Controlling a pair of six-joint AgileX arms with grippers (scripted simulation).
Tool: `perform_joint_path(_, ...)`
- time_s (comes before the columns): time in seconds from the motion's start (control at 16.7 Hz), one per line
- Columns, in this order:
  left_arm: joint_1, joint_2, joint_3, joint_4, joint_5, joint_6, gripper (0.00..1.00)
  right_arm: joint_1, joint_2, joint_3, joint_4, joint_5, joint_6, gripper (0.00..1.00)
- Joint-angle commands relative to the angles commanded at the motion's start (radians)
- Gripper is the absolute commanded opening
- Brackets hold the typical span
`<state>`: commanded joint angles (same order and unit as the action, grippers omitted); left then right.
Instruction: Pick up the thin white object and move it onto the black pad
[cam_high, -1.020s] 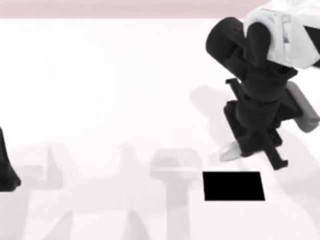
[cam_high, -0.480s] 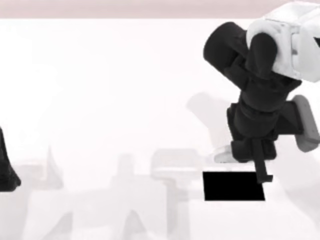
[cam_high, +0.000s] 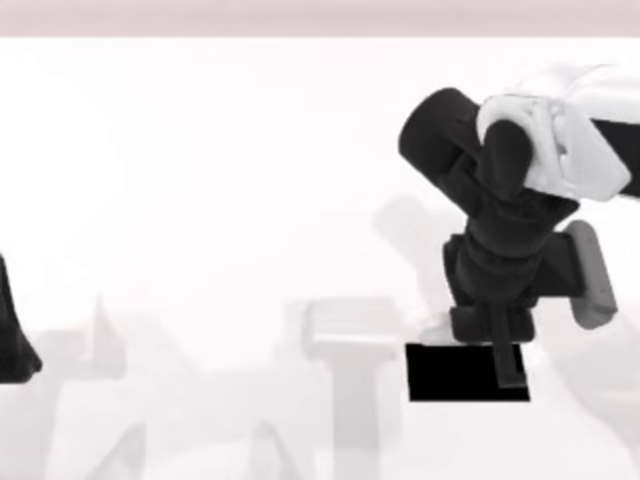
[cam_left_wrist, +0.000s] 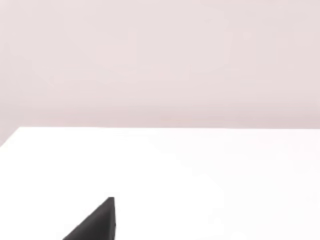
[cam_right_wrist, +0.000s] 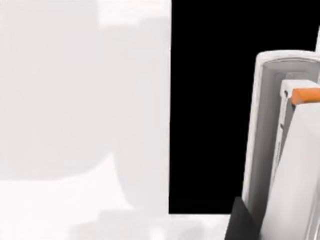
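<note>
Bright, washed-out light; table (cam_high: 200, 180) nearly blown white. Soft grey shadows left of the black pad (cam_high: 450, 375) (edges blurry).

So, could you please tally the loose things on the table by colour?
White: 1, the thin white object, held by the right gripper above the pad.
Black: 1, the black pad.
Total: 2.

right gripper (cam_high: 490, 335) holds thin white object (cam_high: 435, 324) over black pad (cam_high: 450, 375).
</note>
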<state>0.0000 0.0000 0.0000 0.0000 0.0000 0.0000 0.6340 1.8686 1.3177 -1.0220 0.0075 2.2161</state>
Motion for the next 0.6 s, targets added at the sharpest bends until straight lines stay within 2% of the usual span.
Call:
perform_joint_path(0.3,0.0,0.0,0.0,0.0,0.0,0.0,1.0,0.003,0.067,-0.133,0.202,0.0,0.002,0.0)
perform_joint_path(0.6,0.0,0.0,0.0,0.0,0.0,0.0,1.0,0.004,0.074,-0.146,0.219,0.001,0.003,0.0)
